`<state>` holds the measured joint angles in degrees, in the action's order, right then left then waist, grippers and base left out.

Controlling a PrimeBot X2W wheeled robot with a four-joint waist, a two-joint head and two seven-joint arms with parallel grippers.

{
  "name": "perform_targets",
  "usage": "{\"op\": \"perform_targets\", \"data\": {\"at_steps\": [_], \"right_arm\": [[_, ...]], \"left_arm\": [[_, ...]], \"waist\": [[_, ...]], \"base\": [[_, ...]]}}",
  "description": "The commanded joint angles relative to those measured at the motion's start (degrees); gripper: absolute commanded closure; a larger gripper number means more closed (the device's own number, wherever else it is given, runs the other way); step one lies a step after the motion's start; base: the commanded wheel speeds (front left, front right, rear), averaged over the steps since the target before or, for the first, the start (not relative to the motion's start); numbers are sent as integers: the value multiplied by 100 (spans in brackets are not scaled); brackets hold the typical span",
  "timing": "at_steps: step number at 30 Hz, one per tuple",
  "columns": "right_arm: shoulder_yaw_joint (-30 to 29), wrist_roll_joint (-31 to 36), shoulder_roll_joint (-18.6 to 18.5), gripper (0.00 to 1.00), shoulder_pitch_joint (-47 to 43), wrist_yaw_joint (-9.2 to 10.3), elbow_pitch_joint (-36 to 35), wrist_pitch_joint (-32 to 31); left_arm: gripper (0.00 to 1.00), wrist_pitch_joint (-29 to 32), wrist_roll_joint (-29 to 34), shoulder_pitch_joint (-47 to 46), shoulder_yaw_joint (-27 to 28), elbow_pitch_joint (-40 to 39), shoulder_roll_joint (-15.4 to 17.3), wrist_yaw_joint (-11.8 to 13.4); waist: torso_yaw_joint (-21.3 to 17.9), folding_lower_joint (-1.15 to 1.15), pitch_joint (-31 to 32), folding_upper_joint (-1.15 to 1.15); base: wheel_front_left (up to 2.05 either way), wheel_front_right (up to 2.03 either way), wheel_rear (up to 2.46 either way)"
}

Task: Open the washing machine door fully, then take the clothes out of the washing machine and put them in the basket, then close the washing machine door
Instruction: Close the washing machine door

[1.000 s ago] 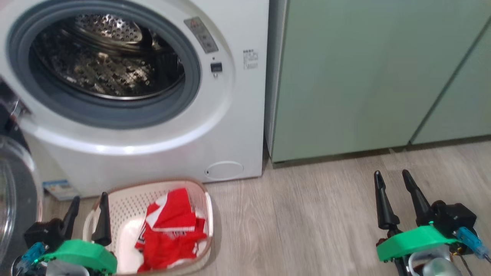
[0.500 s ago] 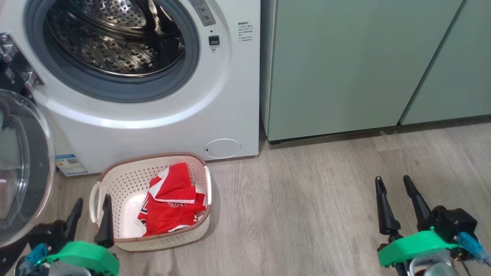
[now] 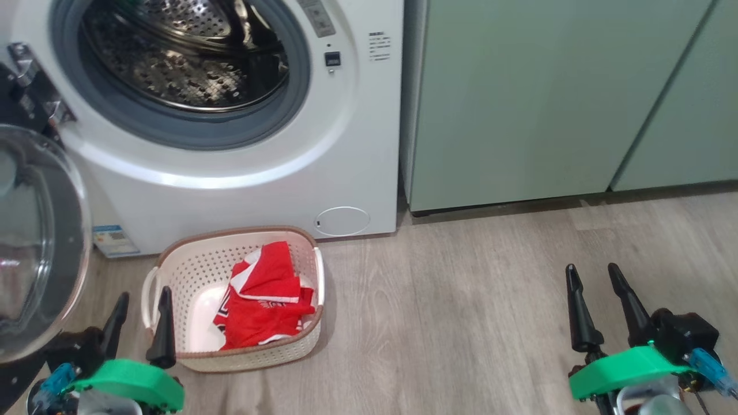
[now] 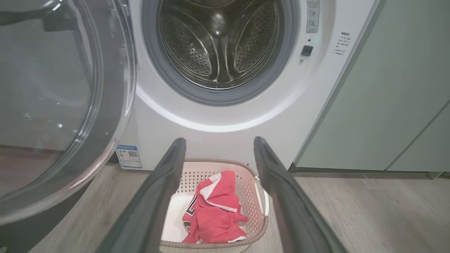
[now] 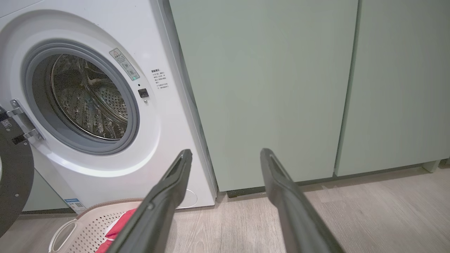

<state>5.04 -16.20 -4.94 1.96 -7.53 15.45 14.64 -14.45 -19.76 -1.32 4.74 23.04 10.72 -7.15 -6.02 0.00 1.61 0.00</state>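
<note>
The white washing machine [image 3: 248,190] [image 4: 225,116] [image 5: 116,168] stands open, its steel drum [image 3: 184,63] [image 4: 218,42] bare inside. Its door [image 3: 40,242] [image 4: 63,105] [image 5: 14,175] hangs swung out to the left, glass bowl facing me. On the floor in front sits the cream basket [image 3: 184,271] [image 4: 258,196] [image 5: 81,225] with the red clothes [image 3: 262,305] [image 4: 214,211] [image 5: 117,230] lying in its right half. My left gripper [image 3: 141,302] [image 4: 218,144] hovers open just left of the basket, holding nothing. My right gripper [image 3: 594,274] [image 5: 225,154] is open and empty over the floor far to the right.
Pale green cabinets [image 3: 548,98] [image 5: 281,88] stand right of the washer. Grey wood-look floor [image 3: 461,317] stretches between the basket and my right gripper. A blue label [image 3: 115,239] is stuck low on the washer's front.
The head view has shifted: washer and basket sit higher and slightly right in it, the door shows more. Both grippers stay open and about where they were. The clothes lie unmoved in the basket.
</note>
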Motion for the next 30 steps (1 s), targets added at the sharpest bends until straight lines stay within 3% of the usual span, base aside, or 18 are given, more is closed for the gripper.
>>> {"op": "perform_targets", "data": {"at_steps": [1,9,30], "right_arm": [[126,-4,0,0,89,4,-204,36],[118,-19,33,0,84,4,-186,36],[149,-33,126,0,189,4,-195,36]], "left_arm": [[0,-55,-2,-235,194,-186,102,-34],[0,-55,59,-264,282,-181,2,-34],[0,-55,422,-406,570,-121,-151,-33]], "waist": [[115,0,-4,0],[673,0,7,0],[2643,0,-59,0]], "base": [[0,0,0],[0,0,0],[0,0,0]]}}
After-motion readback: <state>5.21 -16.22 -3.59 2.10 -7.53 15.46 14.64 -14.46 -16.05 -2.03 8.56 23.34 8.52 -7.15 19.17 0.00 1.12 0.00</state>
